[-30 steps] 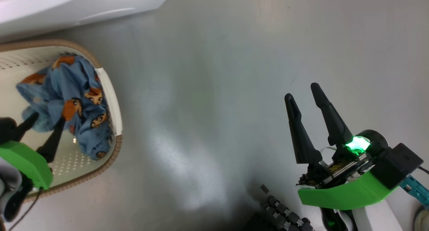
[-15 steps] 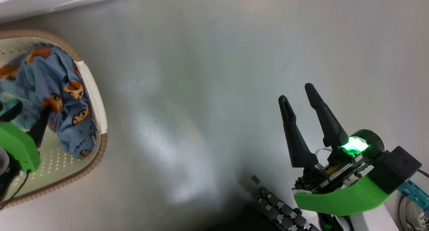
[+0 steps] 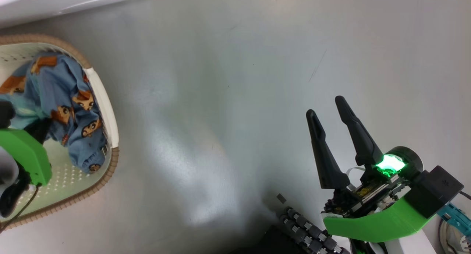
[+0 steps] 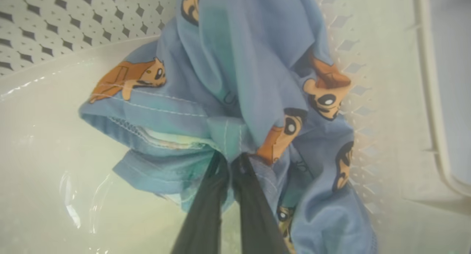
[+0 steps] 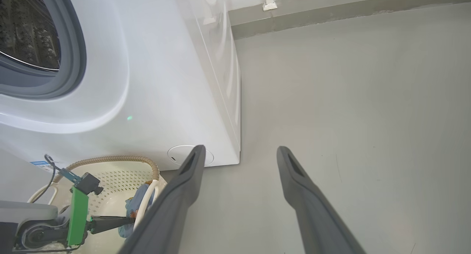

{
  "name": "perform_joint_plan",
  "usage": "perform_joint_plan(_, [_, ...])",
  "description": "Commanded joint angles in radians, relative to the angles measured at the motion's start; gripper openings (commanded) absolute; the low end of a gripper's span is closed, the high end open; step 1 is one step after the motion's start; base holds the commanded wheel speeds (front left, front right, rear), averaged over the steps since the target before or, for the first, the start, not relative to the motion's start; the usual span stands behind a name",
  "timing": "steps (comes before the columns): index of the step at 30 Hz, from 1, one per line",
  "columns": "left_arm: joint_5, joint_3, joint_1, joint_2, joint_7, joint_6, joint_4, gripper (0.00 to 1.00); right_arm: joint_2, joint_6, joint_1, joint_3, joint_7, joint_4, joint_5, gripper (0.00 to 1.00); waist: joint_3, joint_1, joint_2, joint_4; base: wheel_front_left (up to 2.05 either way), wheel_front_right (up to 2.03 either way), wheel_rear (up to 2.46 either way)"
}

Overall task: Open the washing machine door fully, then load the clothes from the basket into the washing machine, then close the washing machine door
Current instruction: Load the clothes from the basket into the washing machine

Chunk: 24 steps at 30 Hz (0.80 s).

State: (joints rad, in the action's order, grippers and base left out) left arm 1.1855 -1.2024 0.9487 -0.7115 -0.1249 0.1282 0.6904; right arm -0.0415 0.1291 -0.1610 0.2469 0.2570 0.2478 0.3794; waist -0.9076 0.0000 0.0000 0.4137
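Left gripper jaws pinched nearly together on fold of blue clothes; cloth bunched just ahead of tips, lay inside basket. Right gripper jaws stood spread wide, nothing between, bare floor ahead. Washing machine sat beyond right jaws, off to their left; drum exposed, so door judged already open. Loading just begun: clothes not lifted out yet; transfer and door closing left. Floor was grey, smooth, glossy; grey skirting ran along far wall.
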Motion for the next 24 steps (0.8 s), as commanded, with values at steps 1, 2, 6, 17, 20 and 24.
perform_joint_plan(1, [0.015, 0.01, 0.002, -0.04, -0.014, 0.002, -0.008, 0.0, -0.009, 0.002, 0.043, 0.018, 0.005, 0.023, -0.005, 1.0, 0.0, 0.0, 0.0, 0.0, 0.0, 0.0, 0.0])
perform_joint_plan(2, [0.021, 0.005, 0.005, -0.045, -0.018, 0.002, -0.009, 0.0, -0.009, 0.002, 0.041, 0.019, 0.005, 0.021, -0.005, 1.0, 0.0, 0.0, 0.0, -0.001, 0.0, 0.0, 0.0])
perform_joint_plan(6, [0.048, -0.01, 0.011, -0.069, -0.04, 0.002, -0.02, 0.0, -0.009, 0.002, 0.023, 0.028, 0.005, 0.016, 0.001, 1.0, 0.004, 0.0, 0.0, 0.0, 0.0, 0.0, 0.0])
perform_joint_plan(17, [0.101, -0.035, -0.001, -0.101, -0.119, 0.002, -0.106, 0.0, -0.009, 0.002, -0.028, -0.005, 0.005, -0.018, 0.001, 1.0, 0.066, 0.0, 0.0, -0.063, 0.0, 0.0, 0.0])
perform_joint_plan(20, [0.106, -0.033, -0.014, -0.11, -0.131, 0.002, -0.134, 0.0, -0.009, 0.002, -0.038, -0.014, 0.005, -0.028, -0.001, 1.0, 0.092, 0.0, 0.0, -0.082, 0.0, 0.0, 0.0])
perform_joint_plan(24, [0.106, 0.003, -0.039, -0.12, -0.136, 0.002, -0.183, 0.0, -0.009, 0.002, -0.046, -0.025, 0.005, -0.045, -0.005, 1.0, 0.127, 0.0, 0.0, -0.105, 0.0, 0.0, 0.0])
